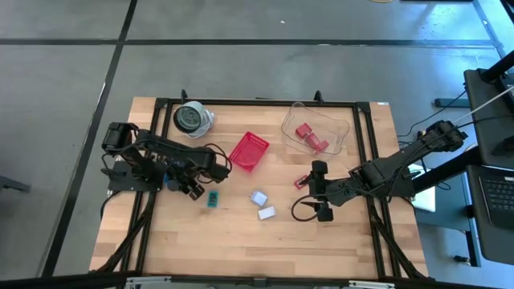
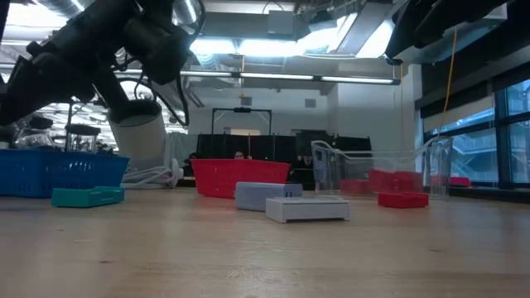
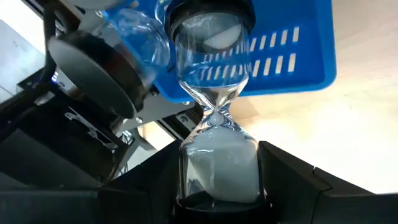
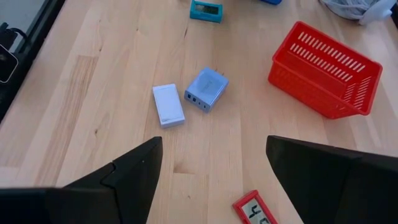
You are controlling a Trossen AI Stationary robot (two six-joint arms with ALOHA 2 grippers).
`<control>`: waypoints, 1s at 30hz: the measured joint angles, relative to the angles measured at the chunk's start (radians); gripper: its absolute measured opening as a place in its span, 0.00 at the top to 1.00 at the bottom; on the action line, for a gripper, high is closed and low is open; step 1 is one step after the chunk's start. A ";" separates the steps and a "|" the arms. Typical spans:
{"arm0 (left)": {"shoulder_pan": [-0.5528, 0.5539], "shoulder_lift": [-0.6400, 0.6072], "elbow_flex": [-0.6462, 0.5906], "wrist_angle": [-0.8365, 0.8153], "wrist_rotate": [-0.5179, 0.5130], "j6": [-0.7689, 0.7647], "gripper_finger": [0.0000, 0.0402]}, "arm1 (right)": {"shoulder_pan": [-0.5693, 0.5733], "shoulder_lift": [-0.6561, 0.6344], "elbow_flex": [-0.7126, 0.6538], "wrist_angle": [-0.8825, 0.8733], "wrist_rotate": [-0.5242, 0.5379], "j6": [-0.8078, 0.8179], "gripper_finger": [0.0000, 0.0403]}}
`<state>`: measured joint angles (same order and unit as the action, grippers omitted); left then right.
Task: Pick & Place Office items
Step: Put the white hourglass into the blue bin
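My left gripper (image 3: 217, 183) (image 1: 191, 185) is shut on an hourglass (image 3: 214, 93) with white sand and black end caps, beside the blue tray (image 3: 292, 56) (image 2: 58, 170). My right gripper (image 4: 214, 168) (image 1: 317, 191) hovers open at the table's right, over bare wood. Ahead of it lie a white rectangle (image 4: 168, 104) (image 1: 267, 213), a pale-blue rectangle (image 4: 206, 89) (image 1: 259, 197) and a teal piece (image 4: 206, 10) (image 1: 213, 198). A red block with digits (image 4: 254, 209) (image 1: 303, 182) lies flat just under it. My left gripper pinches the hourglass between its two fingers at the sand-filled bulb (image 3: 217, 165), close to the near black end cap (image 3: 217, 202). One finger (image 3: 149, 186) stands on each side of the glass. The waist and far bulb (image 3: 208, 37) stick out past the fingertips.
A red mesh basket (image 1: 249, 150) (image 4: 326, 71) sits mid-table. A clear bin (image 1: 316, 128) at the far right holds red blocks (image 1: 309, 135). A round dark object (image 1: 193, 119) lies at the far edge. A black frame (image 1: 365, 152) rims the table.
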<state>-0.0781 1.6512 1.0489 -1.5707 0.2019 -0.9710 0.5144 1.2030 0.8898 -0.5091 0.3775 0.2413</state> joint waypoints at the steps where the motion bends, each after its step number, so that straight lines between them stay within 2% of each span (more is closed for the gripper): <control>1: 0.000 0.000 0.000 0.001 -0.005 0.000 0.51 | 0.000 0.000 0.000 0.000 0.000 -0.002 0.28; 30: 0.001 0.000 0.000 0.057 -0.001 0.032 0.51 | 0.000 0.000 0.000 0.018 0.000 0.001 0.28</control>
<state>-0.0769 1.6512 1.0489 -1.5139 0.2008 -0.9392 0.5140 1.2030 0.8898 -0.4908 0.3771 0.2426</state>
